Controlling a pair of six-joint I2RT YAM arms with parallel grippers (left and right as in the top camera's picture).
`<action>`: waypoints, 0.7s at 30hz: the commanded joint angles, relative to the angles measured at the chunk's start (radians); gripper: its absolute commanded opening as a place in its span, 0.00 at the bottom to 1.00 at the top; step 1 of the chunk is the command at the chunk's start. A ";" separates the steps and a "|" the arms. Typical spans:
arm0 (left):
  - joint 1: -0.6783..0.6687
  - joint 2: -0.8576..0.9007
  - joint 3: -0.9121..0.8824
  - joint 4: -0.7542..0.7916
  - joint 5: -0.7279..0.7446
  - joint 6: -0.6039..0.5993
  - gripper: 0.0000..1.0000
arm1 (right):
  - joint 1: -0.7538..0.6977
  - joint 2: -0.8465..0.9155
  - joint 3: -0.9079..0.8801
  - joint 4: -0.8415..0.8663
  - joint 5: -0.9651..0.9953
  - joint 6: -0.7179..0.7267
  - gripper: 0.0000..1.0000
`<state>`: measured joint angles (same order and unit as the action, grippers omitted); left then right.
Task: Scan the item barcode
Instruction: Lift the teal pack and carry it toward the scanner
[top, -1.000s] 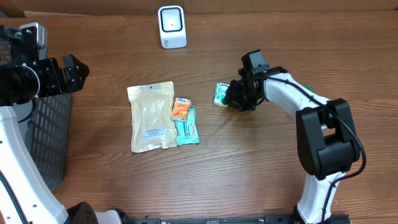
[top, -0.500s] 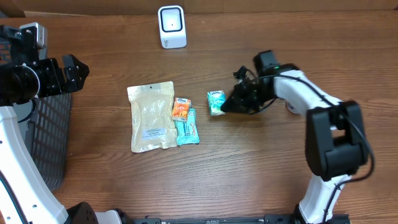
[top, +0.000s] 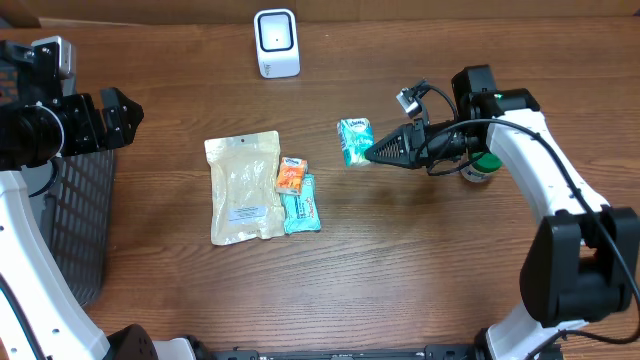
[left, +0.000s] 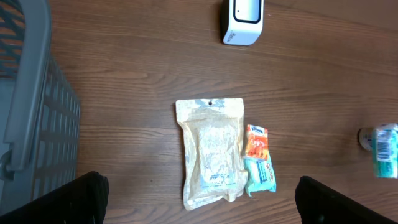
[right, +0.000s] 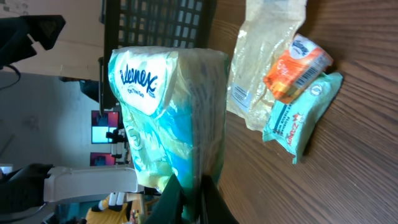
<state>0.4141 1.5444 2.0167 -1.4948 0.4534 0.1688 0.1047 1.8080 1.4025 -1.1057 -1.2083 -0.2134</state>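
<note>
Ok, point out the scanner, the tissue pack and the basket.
scanner (top: 277, 45), overhead view, on its white body.
tissue pack (right: 168, 118), right wrist view, on the middle of its wrapper.
basket (top: 80, 210), overhead view, on its mesh wall.

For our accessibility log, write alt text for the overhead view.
The right claw pinches a green-and-white Kleenex tissue pack over a brown wooden table, short of a white box-shaped barcode scanner. A clear plastic pouch, an orange packet and a teal packet lie to its left; the open left claw hangs beside a dark mesh basket.
</note>
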 joint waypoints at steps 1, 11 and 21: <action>0.002 -0.021 0.006 0.003 0.014 0.026 1.00 | -0.002 -0.098 0.019 -0.004 -0.032 -0.023 0.04; 0.002 -0.021 0.006 0.003 0.014 0.026 1.00 | 0.032 -0.155 0.126 -0.010 0.170 0.198 0.04; 0.002 -0.021 0.006 0.003 0.014 0.026 1.00 | 0.283 -0.079 0.605 -0.006 0.935 0.397 0.04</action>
<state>0.4141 1.5444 2.0167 -1.4952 0.4530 0.1688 0.3069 1.6836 1.8801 -1.1172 -0.6422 0.1066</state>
